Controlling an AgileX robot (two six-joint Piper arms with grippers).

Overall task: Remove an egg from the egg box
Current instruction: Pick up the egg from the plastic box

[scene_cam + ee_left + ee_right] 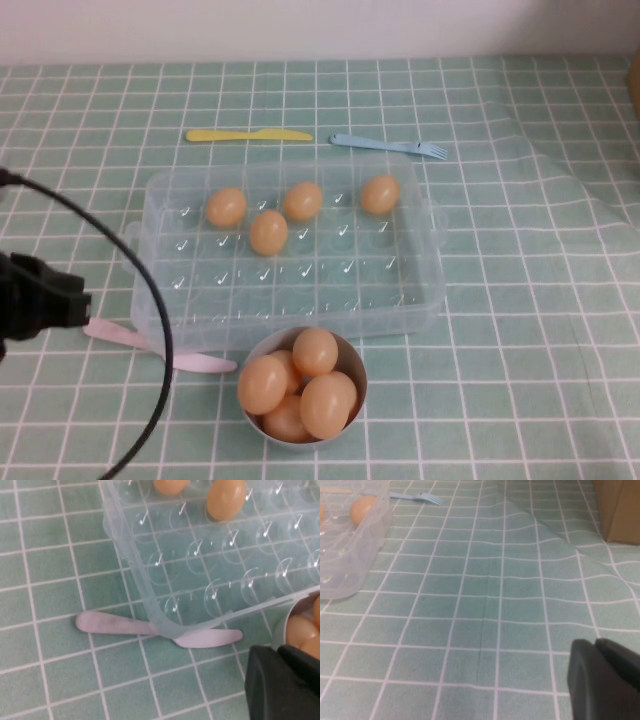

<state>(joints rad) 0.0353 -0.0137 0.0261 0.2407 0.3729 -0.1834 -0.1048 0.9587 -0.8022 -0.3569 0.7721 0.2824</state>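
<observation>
The clear egg box (330,280) lies mid-table with several orange-tan eggs in its far cells, such as one egg (268,232) and another (379,194). My left gripper (60,300) hangs shut and empty at the table's left, beside the box's near left corner. In the left wrist view the gripper (277,652) is above the cloth near that corner of the box (200,580), with an egg (226,499) farther in. My right gripper (595,645) is shut and empty over bare cloth, right of the box (350,555); it is out of the high view.
A grey bowl (352,360) heaped with several eggs stands in front of the box. A pink utensil (150,345) lies partly under the box's near left corner. A yellow knife (248,135) and a blue fork (390,146) lie behind it. A brown box (620,510) stands far right.
</observation>
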